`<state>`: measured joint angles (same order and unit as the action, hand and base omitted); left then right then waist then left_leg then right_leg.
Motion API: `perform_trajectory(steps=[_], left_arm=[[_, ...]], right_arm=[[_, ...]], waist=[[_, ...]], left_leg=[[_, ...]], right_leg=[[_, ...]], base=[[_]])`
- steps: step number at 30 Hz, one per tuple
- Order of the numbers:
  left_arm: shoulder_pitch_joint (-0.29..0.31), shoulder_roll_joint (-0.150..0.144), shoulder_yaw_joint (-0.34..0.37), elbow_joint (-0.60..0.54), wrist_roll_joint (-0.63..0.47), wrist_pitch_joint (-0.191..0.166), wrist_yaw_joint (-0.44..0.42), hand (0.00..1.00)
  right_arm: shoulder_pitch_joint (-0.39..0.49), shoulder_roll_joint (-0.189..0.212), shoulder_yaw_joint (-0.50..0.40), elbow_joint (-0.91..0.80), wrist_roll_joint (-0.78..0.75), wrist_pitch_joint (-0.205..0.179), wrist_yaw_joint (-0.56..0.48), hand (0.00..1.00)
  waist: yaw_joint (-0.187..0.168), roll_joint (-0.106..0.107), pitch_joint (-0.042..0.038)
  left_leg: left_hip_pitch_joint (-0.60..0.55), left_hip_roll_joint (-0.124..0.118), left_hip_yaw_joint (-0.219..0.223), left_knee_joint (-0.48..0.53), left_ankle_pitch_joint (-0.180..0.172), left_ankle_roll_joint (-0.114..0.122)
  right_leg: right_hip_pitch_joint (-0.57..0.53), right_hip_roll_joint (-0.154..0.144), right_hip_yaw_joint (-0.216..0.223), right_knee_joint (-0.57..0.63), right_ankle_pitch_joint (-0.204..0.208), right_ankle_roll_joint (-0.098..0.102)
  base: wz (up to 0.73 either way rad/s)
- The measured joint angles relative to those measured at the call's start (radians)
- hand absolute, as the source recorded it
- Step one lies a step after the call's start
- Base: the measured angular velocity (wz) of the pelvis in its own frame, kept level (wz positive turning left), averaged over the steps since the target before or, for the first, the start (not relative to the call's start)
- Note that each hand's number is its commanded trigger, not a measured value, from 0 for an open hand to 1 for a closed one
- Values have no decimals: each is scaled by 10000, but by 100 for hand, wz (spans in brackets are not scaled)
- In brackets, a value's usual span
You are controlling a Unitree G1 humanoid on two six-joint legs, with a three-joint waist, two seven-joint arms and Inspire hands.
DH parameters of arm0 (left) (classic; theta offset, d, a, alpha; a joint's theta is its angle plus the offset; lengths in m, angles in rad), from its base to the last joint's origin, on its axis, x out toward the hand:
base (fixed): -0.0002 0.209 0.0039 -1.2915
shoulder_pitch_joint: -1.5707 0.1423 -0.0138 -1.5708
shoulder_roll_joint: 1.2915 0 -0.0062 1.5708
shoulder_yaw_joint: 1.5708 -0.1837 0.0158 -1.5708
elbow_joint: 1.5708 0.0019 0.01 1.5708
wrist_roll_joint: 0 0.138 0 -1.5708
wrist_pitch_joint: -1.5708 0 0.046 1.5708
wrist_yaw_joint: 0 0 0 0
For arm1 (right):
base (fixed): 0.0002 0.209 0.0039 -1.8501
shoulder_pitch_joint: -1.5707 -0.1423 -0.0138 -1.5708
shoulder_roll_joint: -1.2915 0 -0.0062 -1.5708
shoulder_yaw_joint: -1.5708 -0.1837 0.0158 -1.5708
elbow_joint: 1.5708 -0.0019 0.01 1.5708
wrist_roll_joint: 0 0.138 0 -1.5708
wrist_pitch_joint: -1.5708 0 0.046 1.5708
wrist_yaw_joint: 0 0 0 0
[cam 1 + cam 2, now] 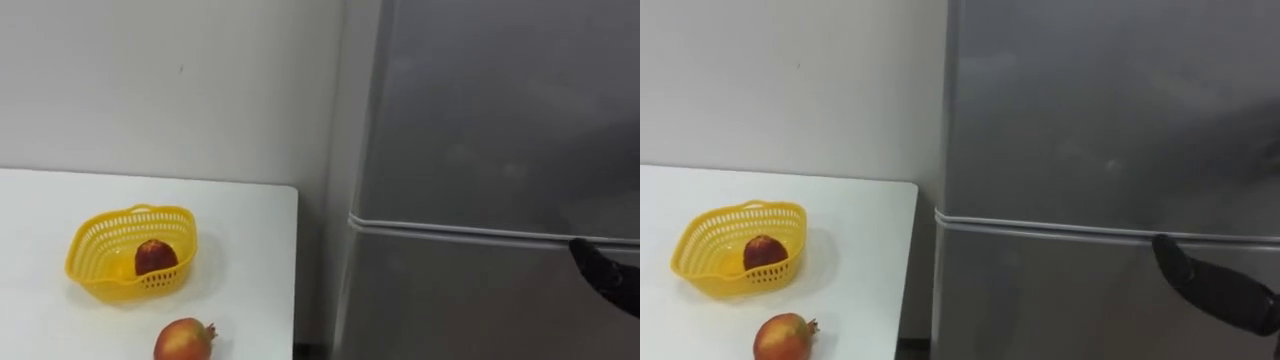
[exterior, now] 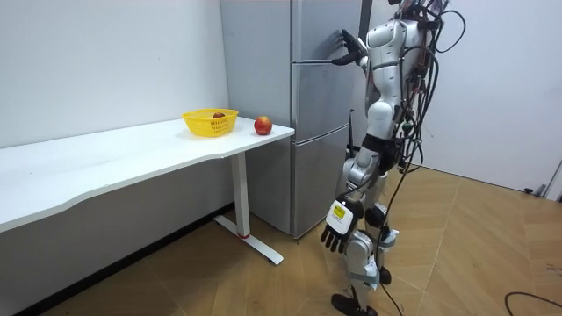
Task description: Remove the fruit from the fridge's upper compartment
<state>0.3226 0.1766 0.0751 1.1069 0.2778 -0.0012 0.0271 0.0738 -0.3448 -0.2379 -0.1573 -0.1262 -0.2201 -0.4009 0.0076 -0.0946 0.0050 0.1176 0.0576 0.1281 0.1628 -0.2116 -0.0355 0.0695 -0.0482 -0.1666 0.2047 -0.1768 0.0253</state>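
Note:
A tall grey fridge (image 1: 500, 110) stands right of the white table, both doors closed. A pale seam (image 1: 450, 232) divides the upper door from the lower one. My right hand (image 1: 605, 275) comes in from the lower right, its dark fingers straight, with the tips at that seam near the door's right edge. The room view has this right hand (image 2: 349, 48) raised against the fridge front (image 2: 307, 35). My left hand (image 2: 336, 233) hangs open at my side, holding nothing. I stand upright, close in front of the fridge.
The white table (image 1: 250, 260) stands left of the fridge against the wall. On it sits a yellow basket (image 1: 131, 250) holding a red fruit (image 1: 155, 257), with a round red-yellow fruit (image 1: 184, 340) in front of the basket. Wooden floor (image 2: 474, 254) lies behind me.

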Motion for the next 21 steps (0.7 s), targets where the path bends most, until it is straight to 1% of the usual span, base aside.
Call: perform_trajectory(steps=[4, 7, 11, 13, 14, 15, 17, 18, 19, 20, 21], left_arm=[[107, 1, 6, 5, -7, 23, 25, 0], [155, -9, 4, 26, -54, 9, 27, 0], [158, -12, 4, 39, -36, -50, 65, 0], [180, -12, 5, 26, 2, -54, 65, 0], [220, -13, 4, 7, -6, -50, 57, 0], [313, -12, 2, -128, -12, -45, 50, 0], [483, -11, 11, -354, -52, -51, 66, 0], [575, -13, 56, -496, -37, -50, 103, 0], [605, -13, 91, -580, -20, -52, 132, 0], [642, -18, 146, -653, -20, -50, 242, 0], [656, -35, 190, -654, -20, -47, 369, 0]], right_arm=[[2, 8, -22, 0, 59, 45, 150, 0], [-1, 17, -29, -3, 141, 7, 90, 0], [8, 28, -159, -89, 227, -55, -87, 0], [15, 27, -322, -101, 425, -111, -406, 0], [58, 27, -439, -101, 673, -107, -702, 0], [145, 28, -572, -100, 1092, -107, -1043, 0], [277, 36, -717, -5, 1871, -128, -1625, 0], [328, 92, -899, 286, 2278, -204, -1898, 0], [400, 166, -1052, 407, 2500, -204, -2020, 0], [519, 390, -1314, 736, 2936, -214, -2344, 0], [676, 609, -1462, 1165, 3331, -218, -2740, 0]], waist=[[3, 35, -4], [4, 101, 4], [-48, 222, -6], [-40, 282, -26], [-47, 328, -55], [-47, 322, -79], [-65, 355, -72], [-129, 341, -88], [-188, 330, -95], [-344, 332, -83], [-367, 321, -94]], left_leg=[[0, 2, -13, 66, 1, 2], [79, 4, -9, 61, 1, 2], [104, 2, 3, 14, -2, 4], [71, 1, -9, 6, -2, 4], [35, 1, -18, 8, -2, 4], [21, 1, -14, 12, -1, 4], [16, 1, -15, 11, -1, 5], [-15, -1, -57, 13, -1, 4], [-15, -6, -103, 16, -1, 4], [-30, -16, -238, 17, -1, 4], [-29, -18, -242, 23, -1, 4]], right_leg=[[37, 1, -13, -3, 40, -14], [97, 2, -14, -12, 42, -16], [110, 0, -15, -38, 40, -14], [92, 0, -29, -70, 40, -13], [89, 3, -40, -117, 41, -12], [108, 5, -61, -172, 48, -2], [110, 2, -82, -187, 48, -2], [108, -3, -136, -215, 48, -2], [111, -9, -175, -230, 48, -2], [151, -19, -296, -268, 47, -1], [194, -16, -305, -331, 47, -1]], base=[[0], [0], [0], [0], [4], [4], [2], [8], [23], [19], [14]])
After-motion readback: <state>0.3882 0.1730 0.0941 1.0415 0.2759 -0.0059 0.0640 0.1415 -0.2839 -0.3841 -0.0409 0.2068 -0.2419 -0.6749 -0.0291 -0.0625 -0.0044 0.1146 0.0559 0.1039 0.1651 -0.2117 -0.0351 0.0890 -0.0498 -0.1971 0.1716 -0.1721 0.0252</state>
